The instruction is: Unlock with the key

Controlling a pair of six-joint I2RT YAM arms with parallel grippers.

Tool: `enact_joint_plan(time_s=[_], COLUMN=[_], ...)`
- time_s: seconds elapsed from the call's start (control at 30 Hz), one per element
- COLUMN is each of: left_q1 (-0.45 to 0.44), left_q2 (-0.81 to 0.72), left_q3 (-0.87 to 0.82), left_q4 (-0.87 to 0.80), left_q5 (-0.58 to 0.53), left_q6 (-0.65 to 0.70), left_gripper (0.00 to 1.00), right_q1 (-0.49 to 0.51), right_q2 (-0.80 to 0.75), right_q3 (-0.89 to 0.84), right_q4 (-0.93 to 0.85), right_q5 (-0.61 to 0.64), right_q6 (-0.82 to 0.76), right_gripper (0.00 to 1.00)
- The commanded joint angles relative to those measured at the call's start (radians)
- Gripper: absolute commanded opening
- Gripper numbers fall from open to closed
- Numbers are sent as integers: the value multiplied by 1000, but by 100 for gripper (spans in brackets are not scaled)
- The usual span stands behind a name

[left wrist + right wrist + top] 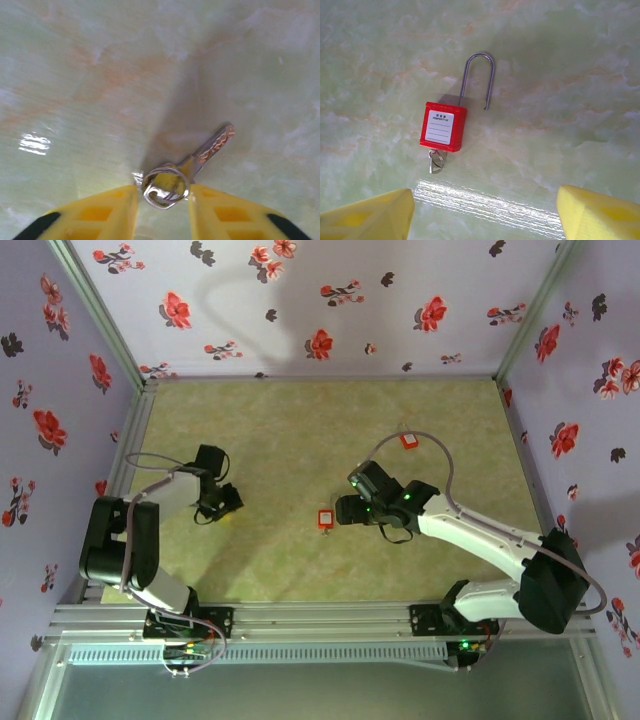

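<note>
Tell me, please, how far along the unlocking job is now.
Looks done: the red padlock lies with its shackle free at one end and an inserted key at its base, in front of the open right gripper.
In hand: the left gripper has its fingers either side of the ring of a loose key; a grip is not certain.
Left: the second padlock, too small to judge.

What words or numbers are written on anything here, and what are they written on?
"PROPERTY OF": small print on the white label of the red padlock, only just readable in the right wrist view.
Line above it on that label: too small to read.
Label on the second red padlock: too small to read.
Loose key: no writing visible.
</note>
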Motion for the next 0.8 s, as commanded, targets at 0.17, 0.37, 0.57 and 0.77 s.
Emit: enact_joint_plan(time_s=[0.17, 0.37, 0.57, 0.77], left_q1=[-7, -9, -11, -45], left_q2=[16, -28, -84, -176], left_q3=[15, -10, -47, -90], left_q4=[34, 19, 36, 111], left_q5=[-3, -2, 19, 87], left_q6=[31, 46, 49, -34], left_gripper=[13, 8, 0, 0], right_q1=[2, 3, 3, 1], right_q2=[7, 34, 57, 51], right_q3=[-15, -5, 14, 19], right_q4=[15, 25, 36, 123], right_q5=[-9, -28, -48, -90], right_q6=[-15, -18, -13, 45], right_gripper=[75, 74, 74, 75])
